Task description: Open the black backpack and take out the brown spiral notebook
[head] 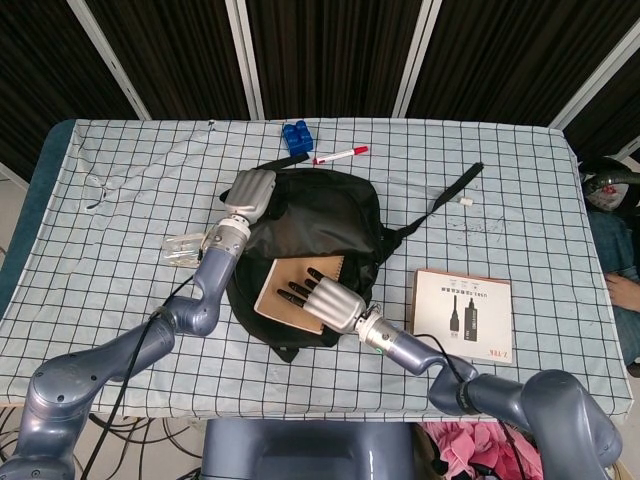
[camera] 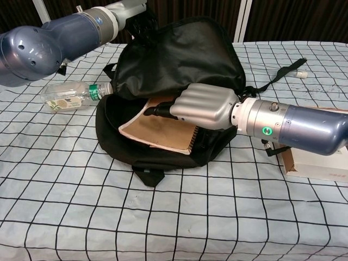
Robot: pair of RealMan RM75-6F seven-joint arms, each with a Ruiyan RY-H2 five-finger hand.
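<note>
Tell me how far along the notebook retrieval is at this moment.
Done: the black backpack is open, its flap held back by the left hand. In hand: the right hand lies over the brown spiral notebook; a grip is not visible. Left: the notebook sits in the bag's opening and must be lifted out.

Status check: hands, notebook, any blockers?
Left hand holds backpack flap. Right hand over notebook, grip unclear. Notebook inside open bag. No visible blockers.
</note>
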